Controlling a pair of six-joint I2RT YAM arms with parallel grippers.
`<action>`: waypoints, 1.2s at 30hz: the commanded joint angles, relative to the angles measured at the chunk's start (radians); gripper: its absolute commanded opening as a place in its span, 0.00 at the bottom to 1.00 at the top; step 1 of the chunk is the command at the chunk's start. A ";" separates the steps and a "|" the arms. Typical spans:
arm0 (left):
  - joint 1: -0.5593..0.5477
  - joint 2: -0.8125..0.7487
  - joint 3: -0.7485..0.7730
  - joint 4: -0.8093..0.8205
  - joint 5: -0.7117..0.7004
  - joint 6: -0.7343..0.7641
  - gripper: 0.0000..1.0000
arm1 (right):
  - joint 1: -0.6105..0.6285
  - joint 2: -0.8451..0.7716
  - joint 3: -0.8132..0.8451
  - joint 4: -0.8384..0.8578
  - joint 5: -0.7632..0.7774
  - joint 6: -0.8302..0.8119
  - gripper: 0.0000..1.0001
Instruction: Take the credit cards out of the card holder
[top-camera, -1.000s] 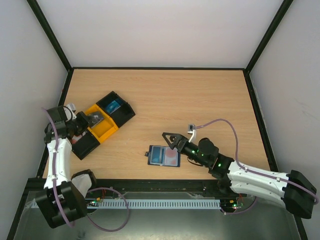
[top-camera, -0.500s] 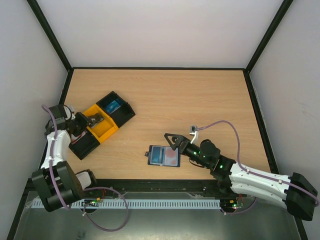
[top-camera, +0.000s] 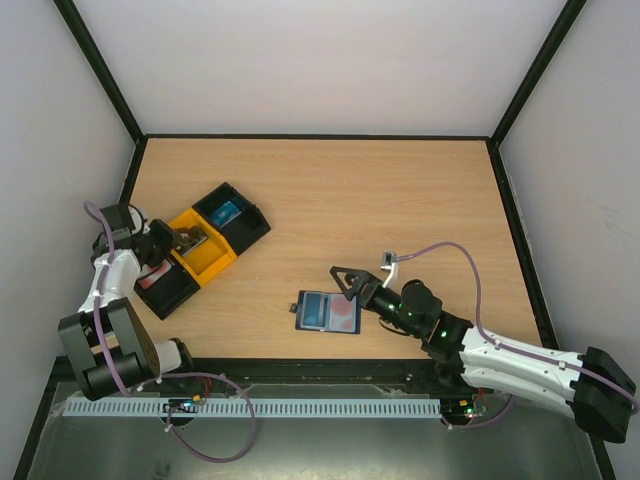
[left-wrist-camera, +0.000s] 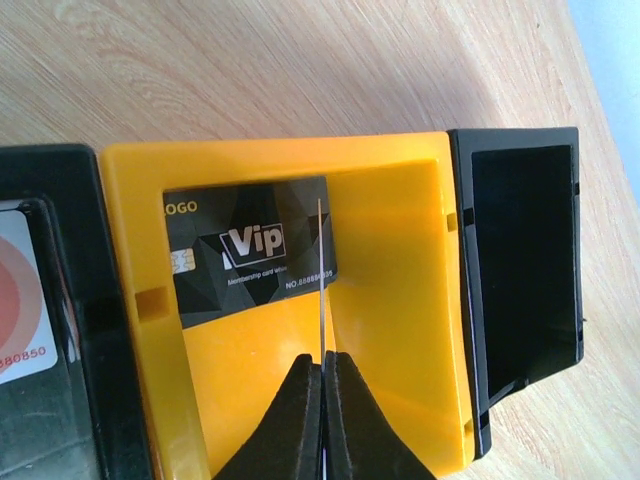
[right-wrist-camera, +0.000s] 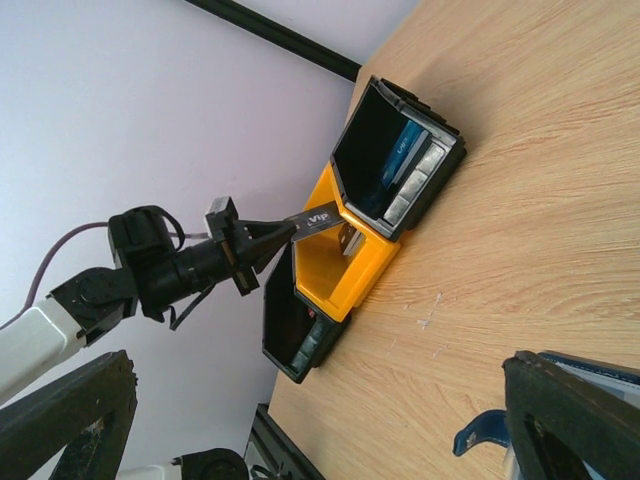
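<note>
A pale wooden bench (top-camera: 380, 200) boxed in by white walls carries everything you need to watch. On the left, your left end effector (left-wrist-camera: 322, 368) is pressed together on a thin dark card (left-wrist-camera: 320, 285). Its own camera sees the card only edge-on, while the right wrist view shows "Vip" lettering on its face. The card sticks out ahead of the fingers, over the yellow tray (left-wrist-camera: 400, 300), the middle of three open boxes, where a second Vip card (left-wrist-camera: 250, 265) lies flat. Held low over that compartment, it looks set to go in beside its match, so I judge you are sorting by kind. The far black tray (top-camera: 250, 228) holds a blue card, and the near black tray (top-camera: 172, 296) holds a pale card with red on it. The card holder (top-camera: 301, 321) lies open near the front edge, right of centre and well apart from the trays. A light blue card (top-camera: 317, 308) and a pinkish-red card (top-camera: 346, 318) show on its panels, so the task is not finished. Your right end effector (top-camera: 339, 283) is spread wide at the holder's far edge; whether it touches, I cannot tell. It is probably placed there so you can draw the next card once the left arm lets go.
</note>
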 joint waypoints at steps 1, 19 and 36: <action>-0.015 0.036 0.044 0.043 -0.016 -0.007 0.03 | -0.001 -0.027 -0.018 -0.007 0.041 -0.002 0.98; -0.088 0.132 0.081 0.073 -0.144 -0.005 0.03 | 0.000 -0.089 -0.015 -0.069 0.092 -0.042 0.98; -0.117 0.157 0.113 0.044 -0.268 -0.017 0.15 | 0.000 -0.159 -0.018 -0.140 0.119 -0.048 0.98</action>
